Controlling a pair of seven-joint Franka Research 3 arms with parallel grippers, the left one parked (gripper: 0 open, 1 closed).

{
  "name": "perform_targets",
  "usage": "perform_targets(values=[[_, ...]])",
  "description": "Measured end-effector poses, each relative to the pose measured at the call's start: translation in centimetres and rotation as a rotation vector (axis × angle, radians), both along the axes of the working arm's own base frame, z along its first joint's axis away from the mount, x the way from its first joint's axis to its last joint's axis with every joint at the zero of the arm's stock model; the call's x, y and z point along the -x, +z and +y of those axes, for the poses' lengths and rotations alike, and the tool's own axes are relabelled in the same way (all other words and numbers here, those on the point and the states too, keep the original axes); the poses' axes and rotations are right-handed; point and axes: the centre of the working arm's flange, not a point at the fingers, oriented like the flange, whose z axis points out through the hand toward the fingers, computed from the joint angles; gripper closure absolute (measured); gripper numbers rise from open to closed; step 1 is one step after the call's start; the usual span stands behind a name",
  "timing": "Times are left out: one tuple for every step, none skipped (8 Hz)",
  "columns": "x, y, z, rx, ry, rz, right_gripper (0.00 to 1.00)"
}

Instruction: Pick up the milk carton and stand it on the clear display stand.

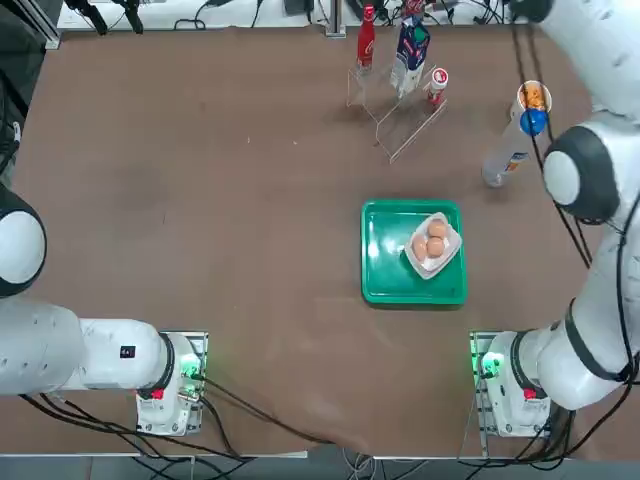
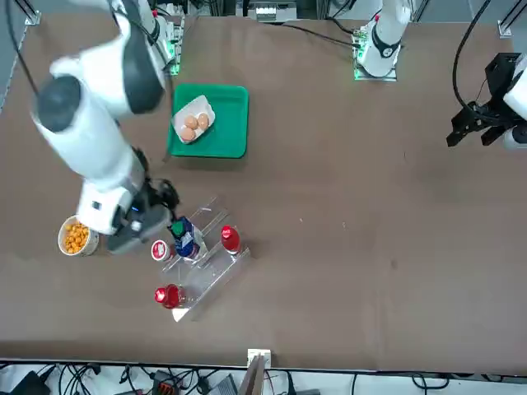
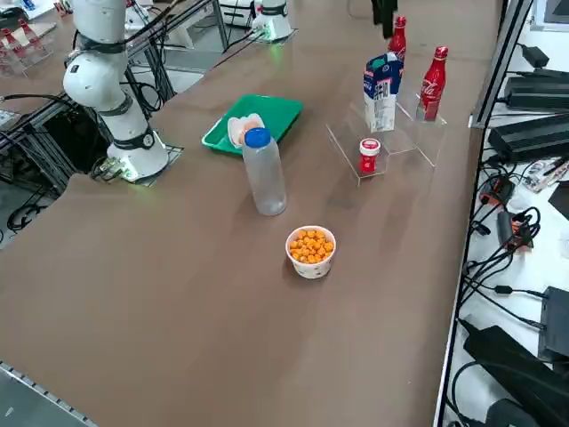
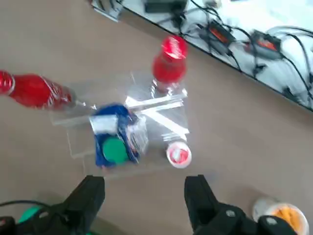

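Brown tabletop, cables along far edge. Milk carton stands upright on clear display stand, btwn two red bottles w/ a small red-capped jar on the lower step. Right hand hangs above the stand, fingers wide apart, holding nothing. Green tray w/ eggs sits nearer the robot.

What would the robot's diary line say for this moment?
milk carton: upright on clear display stand | right gripper: open, above carton, holding nothing
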Motion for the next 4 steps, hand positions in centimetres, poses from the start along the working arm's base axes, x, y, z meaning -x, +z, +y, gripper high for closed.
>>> perform_targets(values=[[1.3,2.6,-2.9,0.001,-0.035,0.027,0.00],[2.4,4.4,-5.8,-0.001,-0.075,0.044,0.00],[3.4,5.3,-8.7,-0.006,-0.119,0.058,0.00],[4.5,5.6,-11.3,-0.009,-0.160,0.076,0.00]])
